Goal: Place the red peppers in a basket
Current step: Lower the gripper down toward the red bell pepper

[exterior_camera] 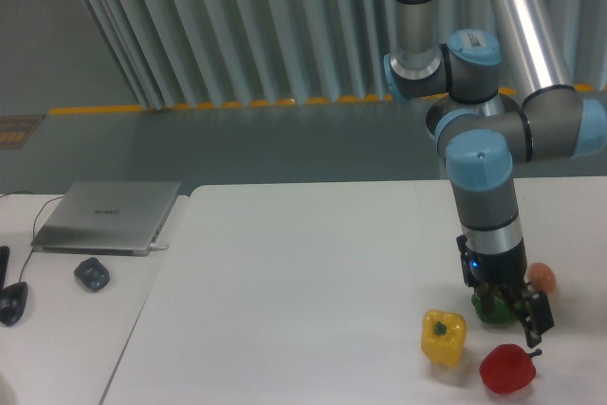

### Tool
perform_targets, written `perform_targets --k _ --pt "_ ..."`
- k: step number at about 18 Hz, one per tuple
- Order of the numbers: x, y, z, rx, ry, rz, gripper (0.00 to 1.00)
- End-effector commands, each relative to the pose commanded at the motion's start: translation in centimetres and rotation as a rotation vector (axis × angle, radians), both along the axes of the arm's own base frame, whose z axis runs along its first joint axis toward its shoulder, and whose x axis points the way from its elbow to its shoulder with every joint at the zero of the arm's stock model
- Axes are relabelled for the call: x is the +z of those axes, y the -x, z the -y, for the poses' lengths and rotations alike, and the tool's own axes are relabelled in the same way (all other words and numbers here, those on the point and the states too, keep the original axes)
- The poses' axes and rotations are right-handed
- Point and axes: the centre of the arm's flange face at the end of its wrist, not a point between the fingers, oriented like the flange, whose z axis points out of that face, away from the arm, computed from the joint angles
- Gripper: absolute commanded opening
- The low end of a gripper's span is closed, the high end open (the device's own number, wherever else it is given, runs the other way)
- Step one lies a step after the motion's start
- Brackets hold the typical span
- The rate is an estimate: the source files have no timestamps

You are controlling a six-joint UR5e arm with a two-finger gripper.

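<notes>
The red pepper (505, 370) lies glossy on the white table (303, 272) near its front right edge, its short dark stem pointing right. My gripper (509, 322) hangs just above and behind it, pointing down, fingers spread open with nothing between them. One dark fingertip (532, 332) sits close over the pepper's stem side. No basket is in view.
A green pepper (489, 309) lies mostly hidden behind the gripper. A yellow pepper (443, 337) stands left of the red one. A small orange object (542, 278) lies behind on the right. A laptop (109, 216) and a mouse (92, 273) lie on the left table.
</notes>
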Motion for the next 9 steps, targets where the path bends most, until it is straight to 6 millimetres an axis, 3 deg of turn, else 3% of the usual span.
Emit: perform_targets --k 6,9 --pt "-1.2 0.2 -0.6 -0.005 0.009 0.009 1.00" --pt "-2.9 -0.1 -0.8 0.000 0.026 0.029 1.00"
